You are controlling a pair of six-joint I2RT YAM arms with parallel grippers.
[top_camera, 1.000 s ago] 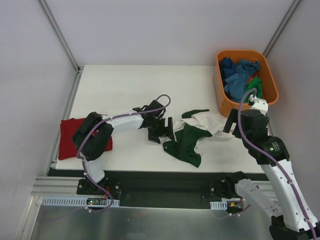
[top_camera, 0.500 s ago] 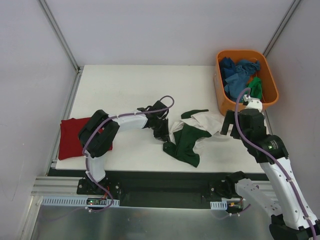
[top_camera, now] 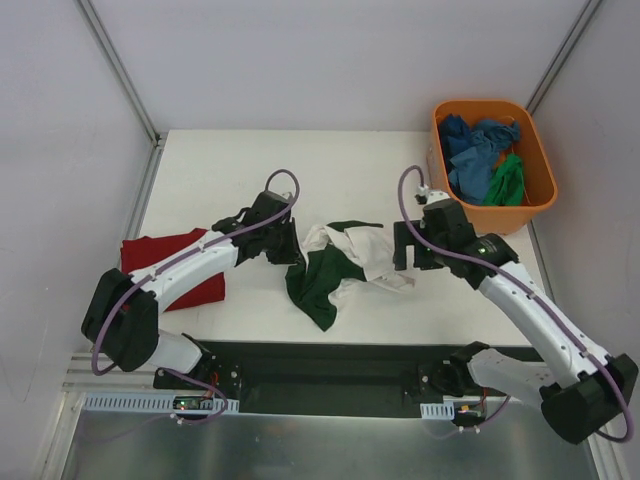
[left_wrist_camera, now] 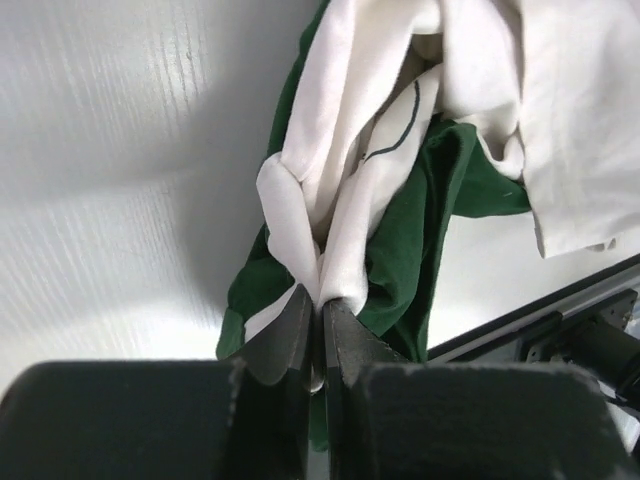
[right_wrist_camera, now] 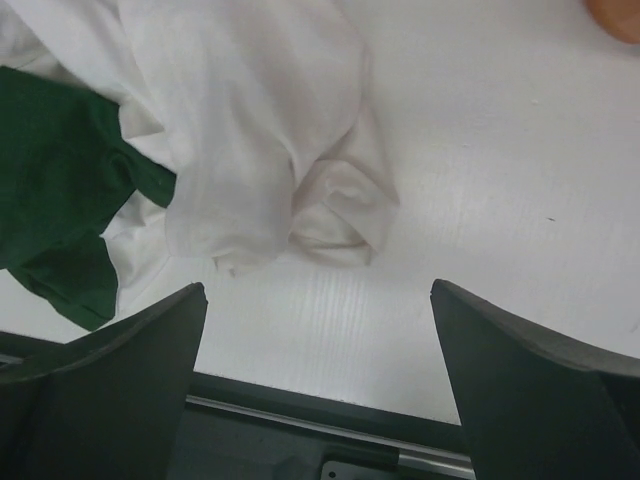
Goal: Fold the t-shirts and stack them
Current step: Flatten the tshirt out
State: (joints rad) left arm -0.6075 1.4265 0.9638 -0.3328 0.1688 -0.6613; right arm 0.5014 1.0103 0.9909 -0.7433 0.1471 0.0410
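Note:
A crumpled white t-shirt with dark green sleeves lies mid-table. My left gripper is shut on a white fold at the shirt's left edge; in the left wrist view the cloth bunches up from between the closed fingers of that gripper. My right gripper stands open just right of the shirt. In the right wrist view its wide-apart gripper hangs over bare table, with the white cloth a little beyond. A folded dark red t-shirt lies at the left table edge, partly under the left arm.
An orange tub stands at the back right and holds blue shirts and a green one. The table's near edge and a black rail run just below the right gripper.
The left gripper closed on the white and green shirt and dragged it leftward. The right arm swung left from beside the tub to the shirt's right side, still open.

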